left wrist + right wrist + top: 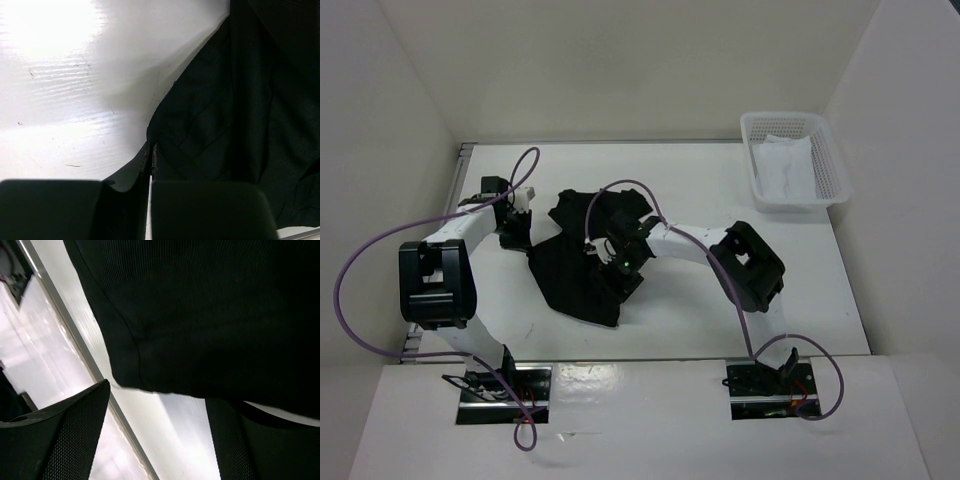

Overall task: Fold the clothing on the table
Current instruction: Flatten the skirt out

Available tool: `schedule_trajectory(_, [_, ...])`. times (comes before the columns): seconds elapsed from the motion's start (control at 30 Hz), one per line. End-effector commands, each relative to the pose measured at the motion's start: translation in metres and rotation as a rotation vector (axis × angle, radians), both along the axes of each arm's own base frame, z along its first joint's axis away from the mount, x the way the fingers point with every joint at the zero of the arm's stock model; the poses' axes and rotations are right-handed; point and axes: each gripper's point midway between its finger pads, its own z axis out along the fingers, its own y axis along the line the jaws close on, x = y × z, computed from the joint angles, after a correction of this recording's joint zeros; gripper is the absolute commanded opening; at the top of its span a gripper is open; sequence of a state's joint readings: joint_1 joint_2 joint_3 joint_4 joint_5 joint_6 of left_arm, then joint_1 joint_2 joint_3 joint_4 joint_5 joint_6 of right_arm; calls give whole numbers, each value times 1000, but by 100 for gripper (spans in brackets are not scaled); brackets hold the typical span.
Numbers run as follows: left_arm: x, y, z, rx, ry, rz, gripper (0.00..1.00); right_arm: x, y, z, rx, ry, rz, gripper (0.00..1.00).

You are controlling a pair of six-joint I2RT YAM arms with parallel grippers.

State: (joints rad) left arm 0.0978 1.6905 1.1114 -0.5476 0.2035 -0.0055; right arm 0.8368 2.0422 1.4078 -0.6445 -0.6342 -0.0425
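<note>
Apparently, right claw (159, 392) splayed wide, over clothing (570, 285)

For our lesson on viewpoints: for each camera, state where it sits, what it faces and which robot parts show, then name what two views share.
Top: above and behind, looking down on the table and clothing; left arm and right arm show.
Left wrist: low over the table, facing the clothing; the left tool shows, shut on its edge.
Right wrist: close against the clothing; the right tool, open, shows both fingers.
Shared: all three see the clothing.
</note>
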Motion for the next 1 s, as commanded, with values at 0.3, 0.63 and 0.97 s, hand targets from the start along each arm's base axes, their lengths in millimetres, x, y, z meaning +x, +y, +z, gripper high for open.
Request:
schedule_trajectory(0.3, [-7,1,7,-4,-8,10,0,21,35,-23,-17,-103,-38,2])
schedule_trajectory(0.63, [-6,-4,7,-32,-1,-1,0,133,-39,2,-113,-325,-304,0])
schedule_trajectory(0.97, [9,-34,4,-102,-7,-83,0,189,-110,10,-237,-471,-466,0])
